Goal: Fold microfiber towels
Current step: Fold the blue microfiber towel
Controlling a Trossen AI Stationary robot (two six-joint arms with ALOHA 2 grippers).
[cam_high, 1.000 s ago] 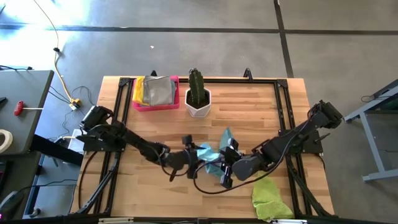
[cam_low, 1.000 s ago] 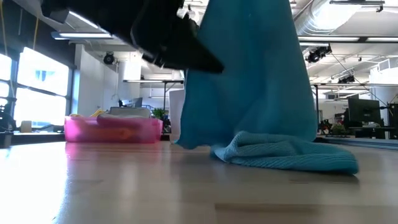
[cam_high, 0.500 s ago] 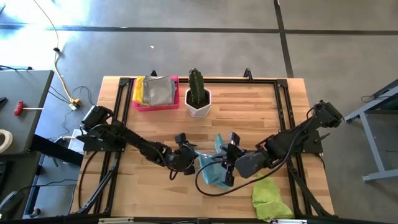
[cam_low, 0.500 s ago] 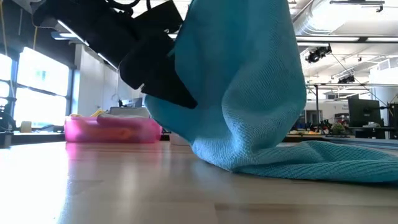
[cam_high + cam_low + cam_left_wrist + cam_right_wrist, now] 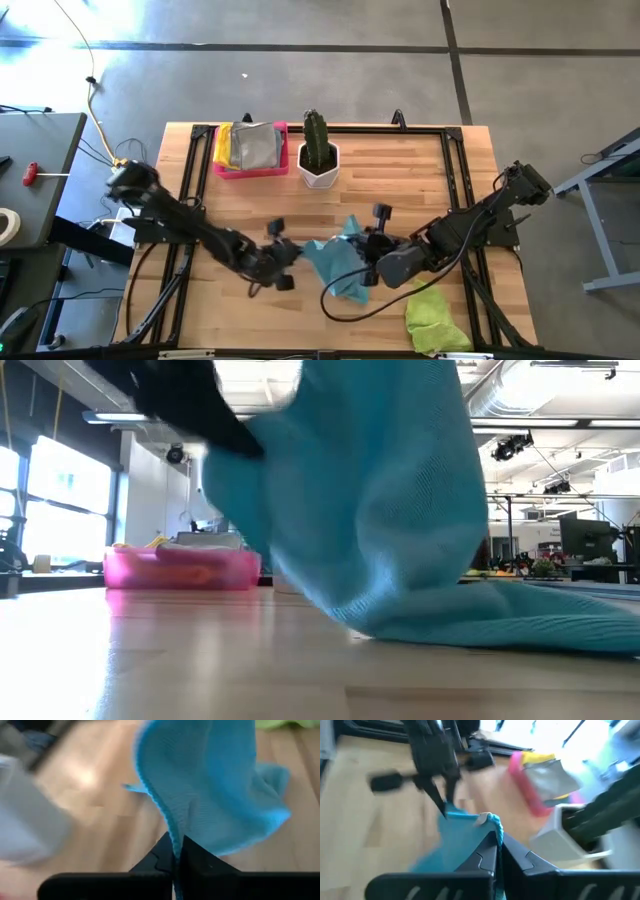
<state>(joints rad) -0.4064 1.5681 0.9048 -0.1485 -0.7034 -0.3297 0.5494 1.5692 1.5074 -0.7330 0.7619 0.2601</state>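
- The blue towel (image 5: 338, 262) was held off the table (image 5: 420, 170) in front of the cactus pot (image 5: 319, 165), stretched between the two grippers, with its lower end trailing on the wood toward the table's front edge.
- The left gripper (image 5: 281, 253) was seen clamped shut on one edge of the blue towel, to the front-left of the cactus pot; in the left wrist view the cloth (image 5: 210, 785) was pinched right between the closed fingers.
- The right gripper (image 5: 372, 246) was likewise shut on another edge of the same towel, to the front-right of the cactus pot, with the cloth's hem (image 5: 492, 827) nipped at the fingertips.
- The two grips were judged to be taken on separate edges so that the towel could be pulled flat before being folded.
- From table height, the towel (image 5: 380, 510) was shown hanging as a tall drape whose foot rested on the wood.
- A green towel (image 5: 436, 318) was left crumpled well to the front-right of the cactus pot, seemingly waiting its turn.
- The pink tray (image 5: 222, 165), just left of the cactus pot, was seen to hold a yellow cloth (image 5: 223, 146) and a grey cloth (image 5: 256, 146), laid flat, probably as finished folds.
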